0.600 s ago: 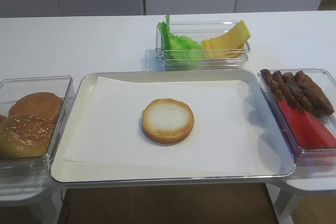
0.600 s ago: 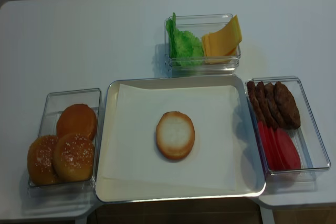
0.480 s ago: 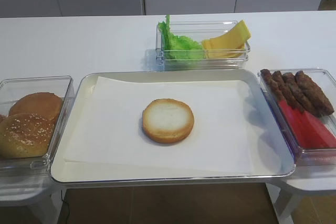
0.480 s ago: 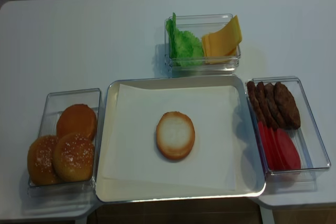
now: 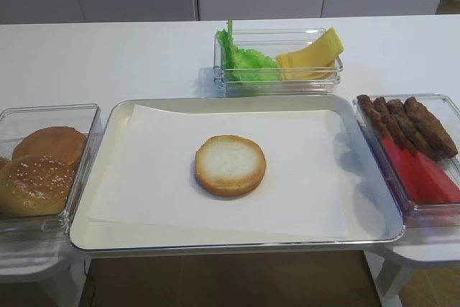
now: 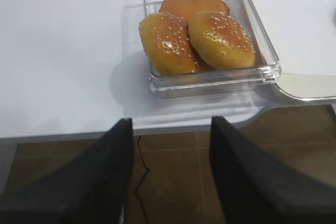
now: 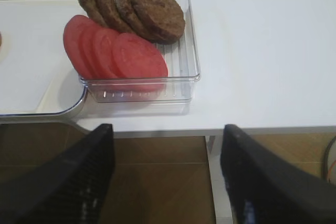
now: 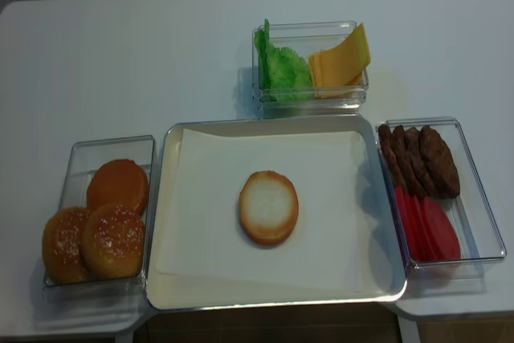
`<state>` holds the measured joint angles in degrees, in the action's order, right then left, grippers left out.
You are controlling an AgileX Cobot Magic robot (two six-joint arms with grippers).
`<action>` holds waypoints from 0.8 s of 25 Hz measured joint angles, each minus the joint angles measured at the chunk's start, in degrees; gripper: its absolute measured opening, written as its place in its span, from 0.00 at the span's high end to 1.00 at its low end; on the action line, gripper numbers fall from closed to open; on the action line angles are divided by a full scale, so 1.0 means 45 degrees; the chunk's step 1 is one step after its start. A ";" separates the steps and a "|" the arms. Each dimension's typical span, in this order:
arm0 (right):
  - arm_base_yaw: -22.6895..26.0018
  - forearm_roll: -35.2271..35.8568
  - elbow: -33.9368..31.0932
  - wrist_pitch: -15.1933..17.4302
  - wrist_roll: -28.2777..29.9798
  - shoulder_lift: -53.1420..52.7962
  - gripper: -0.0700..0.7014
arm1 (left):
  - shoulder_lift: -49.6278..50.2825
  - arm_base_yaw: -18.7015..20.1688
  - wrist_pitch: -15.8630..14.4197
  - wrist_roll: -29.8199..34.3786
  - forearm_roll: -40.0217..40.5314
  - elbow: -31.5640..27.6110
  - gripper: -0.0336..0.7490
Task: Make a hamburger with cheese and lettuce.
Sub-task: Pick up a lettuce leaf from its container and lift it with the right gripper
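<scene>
Bun half lies cut face up at tray centre; lettuce and cheese share the far container. Left gripper and right gripper, jaws part open, hang off the table's near edge.

Both claws show broad black fingers (matte, blurred).

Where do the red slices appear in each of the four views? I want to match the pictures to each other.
Exterior high: red slices at the right edge, in the near half of the clear box.
Realsense: red slices at lower right, same box.
Right wrist: red slices upper left of centre, fanned.
Left wrist: not in it.
Shared landmark: the brown patties directly behind them.
</scene>
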<state>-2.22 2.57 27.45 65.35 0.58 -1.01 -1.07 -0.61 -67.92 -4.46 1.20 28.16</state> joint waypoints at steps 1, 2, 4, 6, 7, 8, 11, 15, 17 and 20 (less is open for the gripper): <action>0.0000 0.0000 0.0000 0.0000 0.0000 0.0000 0.26 | 0.0000 0.0000 0.0000 0.0000 0.0000 0.0000 0.50; 0.0000 0.0000 0.0000 0.0000 0.0000 0.0000 0.26 | 0.0000 0.0000 0.0000 0.0020 0.0000 0.0000 0.50; 0.0000 0.0000 0.0000 0.0000 0.0000 0.0000 0.26 | 0.0000 0.0000 0.0000 0.0020 0.0000 0.0000 0.50; 0.0000 0.0000 0.0000 0.0000 0.0000 0.0000 0.26 | 0.0000 0.0000 0.0000 0.0020 0.0000 0.0000 0.50; 0.0000 0.0000 0.0000 0.0000 0.0000 0.0000 0.26 | 0.0000 0.0000 0.0000 0.0020 0.0000 0.0000 0.50; 0.0000 0.0000 0.0000 0.0000 0.0000 0.0000 0.26 | 0.0000 0.0000 0.0000 0.0020 0.0000 0.0000 0.50; 0.0000 0.0000 0.0000 0.0000 0.0000 0.0000 0.26 | 0.0000 0.0000 0.0000 0.0020 0.0000 0.0000 0.50; 0.0000 0.0000 0.0000 0.0000 0.0000 0.0000 0.26 | 0.0000 0.0000 0.0000 0.0020 0.0000 0.0000 0.50; 0.0000 0.0000 0.0000 0.0000 0.0000 0.0000 0.26 | 0.0000 0.0000 0.0000 0.0020 0.0000 0.0000 0.50; 0.0000 0.0130 0.0000 0.0000 0.0000 0.0000 0.26 | 0.0000 0.0000 0.0000 0.0020 0.0000 0.0000 0.50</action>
<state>-2.22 3.15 27.45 65.35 0.58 -1.01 -1.07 -0.61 -67.92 -4.37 1.20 28.16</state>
